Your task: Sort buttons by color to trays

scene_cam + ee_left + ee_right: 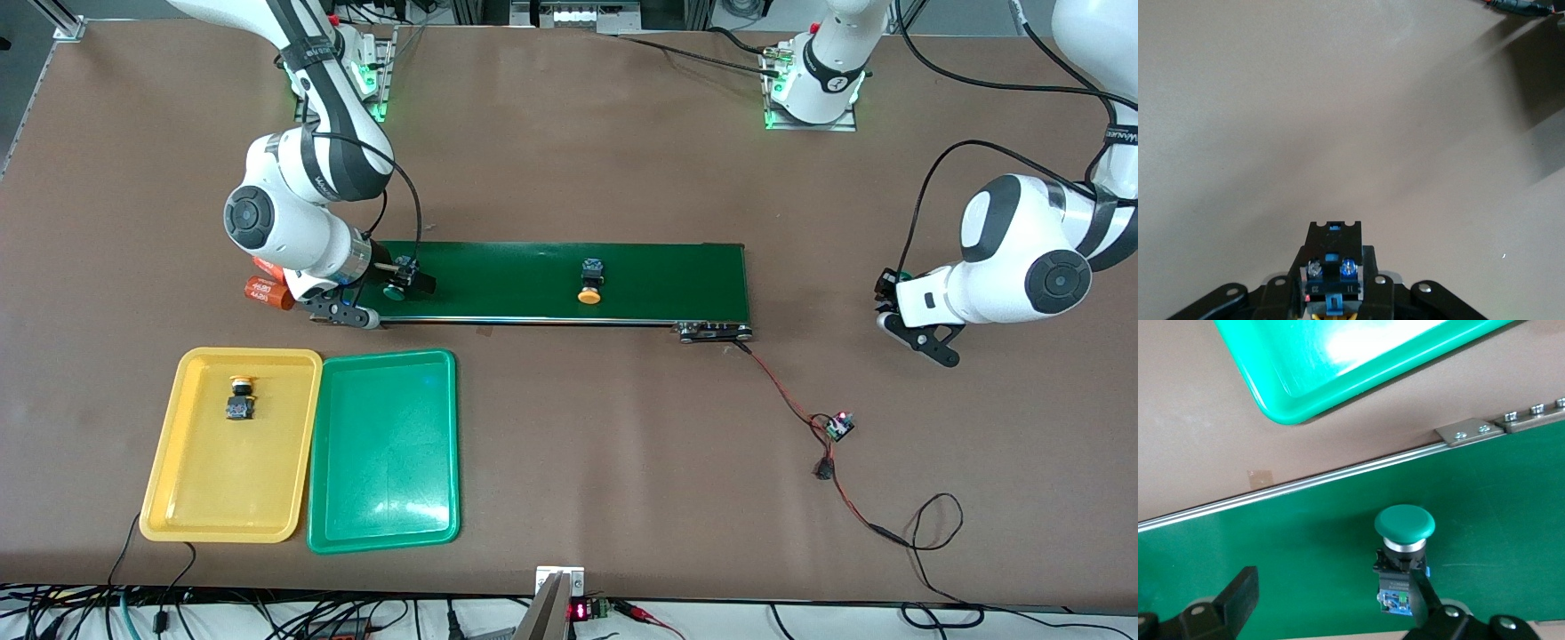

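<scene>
Green tray (383, 524) and yellow tray (169, 498) side by side on brown table (622, 462)

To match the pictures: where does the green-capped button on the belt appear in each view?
Front view: green-capped button on the conveyor belt, at the right arm's end.
Left wrist view: not in it.
Right wrist view: low in the picture, on the belt.
Shared landmark: green tray, also.

A dark-green conveyor belt (551, 283) is seen on the brown table (569, 160). On it lie a green-capped button (1403, 547) and a yellow-orange-capped button (589, 282), both black-and-blue bodied. Beside the belt, a yellow tray (182, 480) and a green tray (382, 498) are set; orange cylinders (267, 286) carry white print.
</scene>
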{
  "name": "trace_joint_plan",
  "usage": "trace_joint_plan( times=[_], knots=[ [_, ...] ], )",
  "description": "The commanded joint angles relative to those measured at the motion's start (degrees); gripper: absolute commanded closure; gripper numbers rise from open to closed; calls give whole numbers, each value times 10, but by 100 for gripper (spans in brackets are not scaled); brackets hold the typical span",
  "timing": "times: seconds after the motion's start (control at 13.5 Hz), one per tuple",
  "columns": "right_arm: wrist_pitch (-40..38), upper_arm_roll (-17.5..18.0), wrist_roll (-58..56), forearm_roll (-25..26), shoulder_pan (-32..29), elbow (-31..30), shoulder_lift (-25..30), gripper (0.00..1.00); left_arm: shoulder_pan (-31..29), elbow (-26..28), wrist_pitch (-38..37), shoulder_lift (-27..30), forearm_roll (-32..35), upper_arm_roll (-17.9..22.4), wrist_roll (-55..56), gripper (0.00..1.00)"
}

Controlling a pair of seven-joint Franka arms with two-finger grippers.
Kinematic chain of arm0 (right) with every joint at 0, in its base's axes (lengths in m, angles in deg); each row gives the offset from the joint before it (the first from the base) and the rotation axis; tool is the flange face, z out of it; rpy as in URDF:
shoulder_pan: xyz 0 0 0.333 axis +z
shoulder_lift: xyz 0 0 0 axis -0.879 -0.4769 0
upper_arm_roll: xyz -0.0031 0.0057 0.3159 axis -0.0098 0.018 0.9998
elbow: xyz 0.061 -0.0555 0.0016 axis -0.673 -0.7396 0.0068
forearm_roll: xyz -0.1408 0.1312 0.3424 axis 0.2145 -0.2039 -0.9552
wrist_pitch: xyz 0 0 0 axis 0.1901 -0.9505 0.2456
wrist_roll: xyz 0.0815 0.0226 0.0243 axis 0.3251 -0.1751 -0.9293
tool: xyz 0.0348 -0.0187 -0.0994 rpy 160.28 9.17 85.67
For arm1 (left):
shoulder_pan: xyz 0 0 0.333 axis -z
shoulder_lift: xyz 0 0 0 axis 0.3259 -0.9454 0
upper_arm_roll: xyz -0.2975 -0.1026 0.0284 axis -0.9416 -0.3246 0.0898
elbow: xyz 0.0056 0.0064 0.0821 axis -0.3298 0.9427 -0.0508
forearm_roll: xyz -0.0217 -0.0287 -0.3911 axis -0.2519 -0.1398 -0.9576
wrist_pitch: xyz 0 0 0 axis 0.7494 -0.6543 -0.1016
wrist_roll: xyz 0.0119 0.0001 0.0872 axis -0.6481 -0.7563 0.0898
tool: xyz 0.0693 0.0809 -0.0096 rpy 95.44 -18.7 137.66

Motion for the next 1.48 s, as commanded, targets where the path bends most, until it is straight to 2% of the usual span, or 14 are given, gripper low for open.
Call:
trace_joint_plan(
  times=[0.0,0.15,0.44,0.67,0.89,1.41],
  knots=[
    [1,-40,-136,143,-46,12,-59,1,-3,8,-8,7,-17,-3,-5,100],
    [-27,-39,-136,152,-60,23,-45,1,-2,10,-8,8,-28,-9,2,100],
    [-189,-39,-126,149,-83,118,-21,1,0,10,-20,11,-28,-23,25,100],
    [-194,-40,-115,148,-82,127,-18,1,-2,8,-30,13,-28,-28,25,100],
    [-237,-41,-106,151,-81,154,-11,1,-5,8,-30,13,-28,-27,22,100],
    [-352,-48,-106,181,-97,255,-3,1,-13,20,-25,13,-28,-27,24,100]
  ],
)
